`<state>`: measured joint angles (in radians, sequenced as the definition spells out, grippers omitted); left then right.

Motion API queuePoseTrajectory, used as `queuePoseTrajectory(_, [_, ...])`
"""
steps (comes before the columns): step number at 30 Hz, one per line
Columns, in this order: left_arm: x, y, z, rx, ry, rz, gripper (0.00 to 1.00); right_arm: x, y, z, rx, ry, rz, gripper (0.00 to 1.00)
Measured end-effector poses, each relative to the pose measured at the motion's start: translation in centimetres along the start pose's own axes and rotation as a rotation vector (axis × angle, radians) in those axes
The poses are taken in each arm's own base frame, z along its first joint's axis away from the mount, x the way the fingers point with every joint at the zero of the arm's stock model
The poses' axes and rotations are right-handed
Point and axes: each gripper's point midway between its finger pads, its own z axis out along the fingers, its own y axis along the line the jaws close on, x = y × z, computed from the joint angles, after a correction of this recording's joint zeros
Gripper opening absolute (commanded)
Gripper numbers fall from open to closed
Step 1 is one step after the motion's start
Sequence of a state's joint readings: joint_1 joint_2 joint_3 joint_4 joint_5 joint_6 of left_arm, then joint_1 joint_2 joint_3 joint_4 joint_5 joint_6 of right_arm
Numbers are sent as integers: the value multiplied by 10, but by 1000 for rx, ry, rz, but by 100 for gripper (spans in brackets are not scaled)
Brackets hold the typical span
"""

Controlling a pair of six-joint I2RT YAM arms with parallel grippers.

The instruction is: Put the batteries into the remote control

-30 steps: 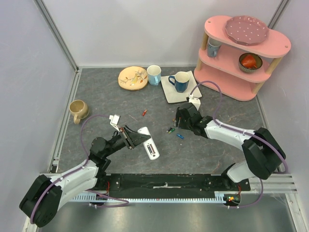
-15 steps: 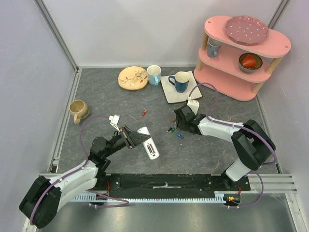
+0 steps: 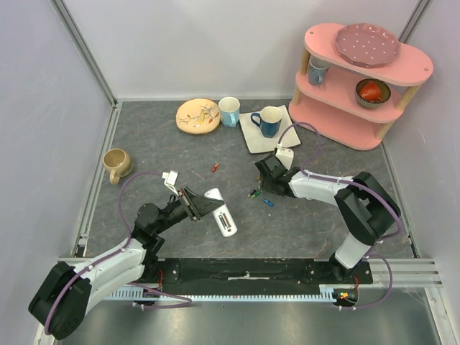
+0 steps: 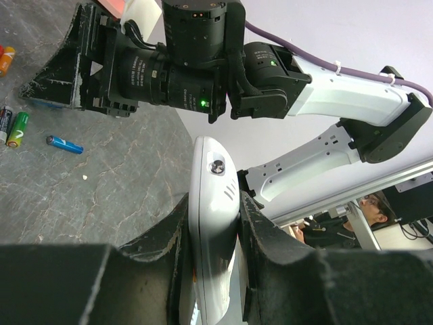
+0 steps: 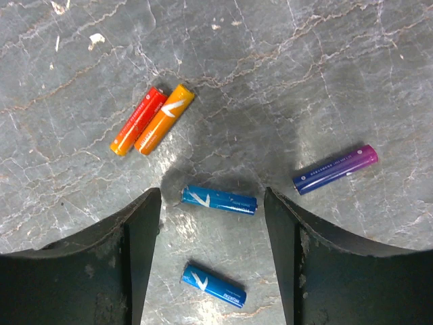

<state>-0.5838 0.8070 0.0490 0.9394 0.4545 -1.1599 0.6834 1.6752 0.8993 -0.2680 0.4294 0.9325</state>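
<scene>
Grey marbled tabletop (image 3: 144,136); left tool (image 4: 213,227) tight around remote control (image 4: 211,183), right tool (image 5: 211,200) open above batteries (image 5: 218,200).

1. My right tool (image 5: 212,196) sits low with its fingers apart. A blue battery (image 5: 218,200) lies crosswise between them, with only slivers of bare tabletop (image 5: 325,81) at either end.
2. A second blue battery (image 5: 213,284) lies deeper in that same gap.
3. A purple battery (image 5: 335,169) lies just outside one finger (image 5: 284,230). A red and orange pair (image 5: 150,120), touching each other, lies ahead of the other finger (image 5: 139,230).
4. From above I see a narrow lane between the right tool and the remote control (image 3: 221,213), which the left tool (image 3: 205,203) clamps.
5. Mid-tabletop is open except for a few batteries (image 3: 214,168).
6. The far edge is blocked by a plate (image 3: 198,115), a light mug (image 3: 229,111), a tray (image 3: 253,140) carrying a blue mug (image 3: 267,121), and the pink shelf (image 3: 338,133). A tan mug (image 3: 115,164) stands at the left.
</scene>
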Motion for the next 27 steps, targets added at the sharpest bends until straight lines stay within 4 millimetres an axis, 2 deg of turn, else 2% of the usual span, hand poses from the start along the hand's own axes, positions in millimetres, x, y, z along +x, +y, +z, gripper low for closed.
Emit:
queuePoseTrajectory(16, [0, 1, 0, -4, 1, -2, 2, -4, 2, 4, 12, -10, -2, 61])
queuePoseTrajectory(27, [1, 2, 0, -9, 3, -4, 2, -4, 3, 5, 8, -12, 0, 69])
